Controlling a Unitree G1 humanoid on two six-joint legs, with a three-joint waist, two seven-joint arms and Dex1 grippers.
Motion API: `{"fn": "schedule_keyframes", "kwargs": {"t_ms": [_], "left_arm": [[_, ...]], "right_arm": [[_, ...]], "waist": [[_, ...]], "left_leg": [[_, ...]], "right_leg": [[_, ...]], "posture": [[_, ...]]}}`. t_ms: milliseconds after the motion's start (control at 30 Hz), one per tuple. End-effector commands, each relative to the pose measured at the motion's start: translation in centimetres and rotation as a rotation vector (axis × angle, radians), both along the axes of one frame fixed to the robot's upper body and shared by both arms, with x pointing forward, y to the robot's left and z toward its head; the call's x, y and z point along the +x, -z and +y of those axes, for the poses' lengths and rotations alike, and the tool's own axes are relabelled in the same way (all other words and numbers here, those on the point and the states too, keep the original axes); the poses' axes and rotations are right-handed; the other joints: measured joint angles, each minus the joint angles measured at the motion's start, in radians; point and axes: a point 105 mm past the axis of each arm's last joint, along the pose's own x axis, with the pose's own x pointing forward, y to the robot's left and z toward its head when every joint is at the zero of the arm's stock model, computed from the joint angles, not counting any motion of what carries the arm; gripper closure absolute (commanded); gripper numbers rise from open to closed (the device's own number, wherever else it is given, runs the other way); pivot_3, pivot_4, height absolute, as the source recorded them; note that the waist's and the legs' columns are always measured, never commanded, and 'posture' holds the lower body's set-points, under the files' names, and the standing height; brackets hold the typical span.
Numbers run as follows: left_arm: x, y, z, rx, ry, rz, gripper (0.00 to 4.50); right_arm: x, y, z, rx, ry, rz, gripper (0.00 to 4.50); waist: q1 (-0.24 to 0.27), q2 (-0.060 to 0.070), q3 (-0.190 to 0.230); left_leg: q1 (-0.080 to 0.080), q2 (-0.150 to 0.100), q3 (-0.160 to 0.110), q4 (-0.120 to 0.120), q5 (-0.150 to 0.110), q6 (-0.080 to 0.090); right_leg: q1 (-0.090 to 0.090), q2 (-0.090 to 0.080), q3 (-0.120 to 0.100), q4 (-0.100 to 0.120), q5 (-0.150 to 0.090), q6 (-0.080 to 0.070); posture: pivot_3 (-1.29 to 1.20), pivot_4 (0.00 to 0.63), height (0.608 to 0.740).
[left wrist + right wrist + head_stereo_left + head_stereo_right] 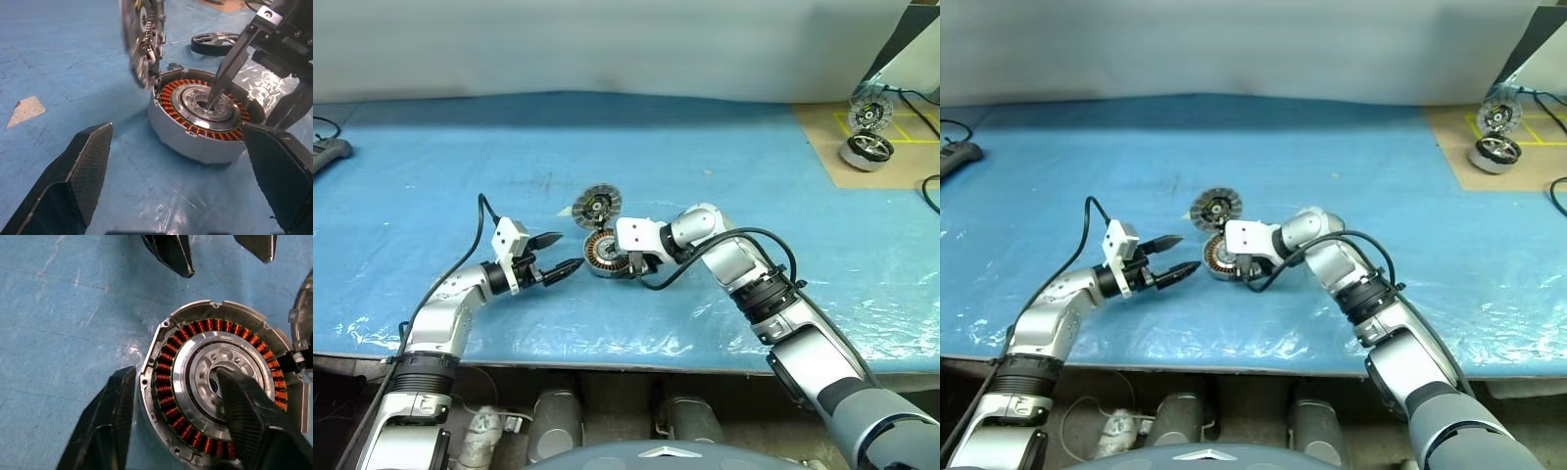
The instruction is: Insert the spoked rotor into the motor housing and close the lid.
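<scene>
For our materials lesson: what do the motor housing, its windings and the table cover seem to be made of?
Motor housing: bare silvery metal, probably aluminium, matte with bright edges.
Windings: copper-coloured wire, glossy orange-brown coils.
Table cover: blue plastic sheeting, seemingly; wrinkled and shiny.

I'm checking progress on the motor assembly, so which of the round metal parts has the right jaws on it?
The motor housing, the open cup ringed with copper windings. One finger of the right gripper reaches into its centre; the lid stands tilted behind it, untouched.
</scene>
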Motion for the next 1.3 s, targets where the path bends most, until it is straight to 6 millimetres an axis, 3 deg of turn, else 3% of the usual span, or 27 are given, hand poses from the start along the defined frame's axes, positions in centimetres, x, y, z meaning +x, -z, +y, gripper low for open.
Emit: {"fn": "schedule_keyframes", "kwargs": {"t_ms": [33,100,333,467,600,667,1033,1233,1300], "left_arm": [[0.2,-1.2,-0.2,-0.001,0.022,-0.041,0.00],[0.2,-1.2,-0.3,0.000,0.026,-0.041,0.00],[-0.1,-1.1,-0.4,-0.008,0.034,-0.034,0.00],[0.0,-1.2,-0.3,-0.009,0.032,-0.033,0.00],[-0.2,-1.3,-0.4,-0.012,0.040,-0.032,0.00],[-0.4,-1.2,-0.6,-0.005,0.054,-0.029,0.00],[-1.0,-0.8,-1.0,0.003,0.089,-0.007,0.00],[-0.8,-1.0,-1.3,0.005,0.097,-0.014,0.00],[-0.8,-1.1,-1.4,0.004,0.100,-0.016,0.00]], "right_arm": [[0.0,-0.7,0.4,0.037,0.018,0.007,0.59],[0.4,-2.0,0.5,0.104,0.063,0.033,0.03],[-1.5,-6.3,-1.1,0.333,0.076,0.152,0.03],[-1.7,-6.6,-2.7,0.381,0.148,0.133,0.03],[2.9,-5.7,-5.3,0.378,0.420,-0.094,0.03],[4.3,-5.2,-6.3,0.403,0.529,-0.121,0.03],[4.6,-2.2,-5.8,0.504,0.646,-0.028,0.03],[6.9,-0.1,-7.3,0.403,0.747,-0.160,0.03],[6.8,0.0,-7.1,0.430,0.740,-0.120,0.03]], "waist": [[-0.001,0.000,0.000],[-0.001,0.000,0.000],[0.004,0.000,0.001],[0.009,0.000,0.001],[0.003,0.000,0.001],[0.003,-0.001,0.001],[0.000,0.000,0.001],[-0.002,0.000,0.001],[-0.001,-0.001,0.001]], "left_leg": [[0.000,0.000,0.000,0.000,0.000,0.000],[0.000,0.000,0.000,0.000,0.000,0.000],[-0.001,0.000,0.000,-0.001,0.000,0.000],[-0.001,0.000,0.000,-0.002,0.000,0.000],[0.000,-0.001,0.000,-0.002,0.001,-0.001],[0.001,-0.001,0.000,-0.002,0.001,-0.001],[-0.001,-0.002,0.000,-0.006,0.001,-0.001],[0.003,-0.002,0.000,-0.005,0.001,-0.001],[0.003,-0.003,0.000,-0.005,0.001,-0.002]], "right_leg": [[0.000,0.000,0.000,0.000,0.000,0.000],[0.000,0.000,0.000,-0.001,0.000,0.000],[0.000,0.000,0.000,-0.002,0.000,0.000],[0.000,0.000,0.000,-0.003,0.000,0.000],[0.000,0.000,0.000,-0.002,0.000,0.000],[0.000,0.000,0.001,-0.002,0.000,0.000],[-0.002,0.000,0.001,-0.005,0.000,0.000],[0.002,0.000,0.001,-0.004,0.000,0.000],[0.002,0.000,0.002,-0.004,0.000,0.000]], "posture": [[0.00,0.150,0.740],[0.00,0.150,0.740],[0.00,0.150,0.740],[0.00,0.150,0.740],[0.00,0.150,0.740],[0.00,0.150,0.740],[0.00,0.150,0.740],[0.00,0.150,0.740],[0.00,0.150,0.740]]}}
